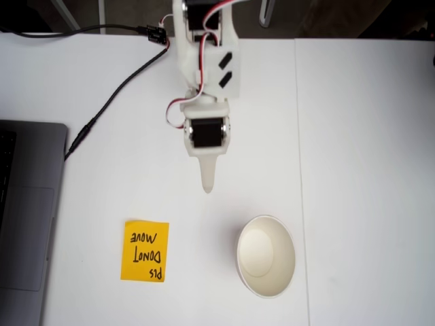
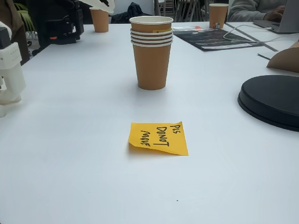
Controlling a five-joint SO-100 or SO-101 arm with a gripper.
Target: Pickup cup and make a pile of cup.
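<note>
Brown paper cups already nested into one stack, upright on white surface beyond orange note. Fingers empty, pressed together, hanging apart from stack. Piling apparently finished; nothing visibly left to add.

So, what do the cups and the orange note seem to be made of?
Cups: likely paper, matte brown outside, cream inside, with thin rolled rims; four rims show stacked in the side fixed view. Note: thin matte paper, probably a sticky note, since one corner lifts slightly and it bears handwritten ink.
</note>
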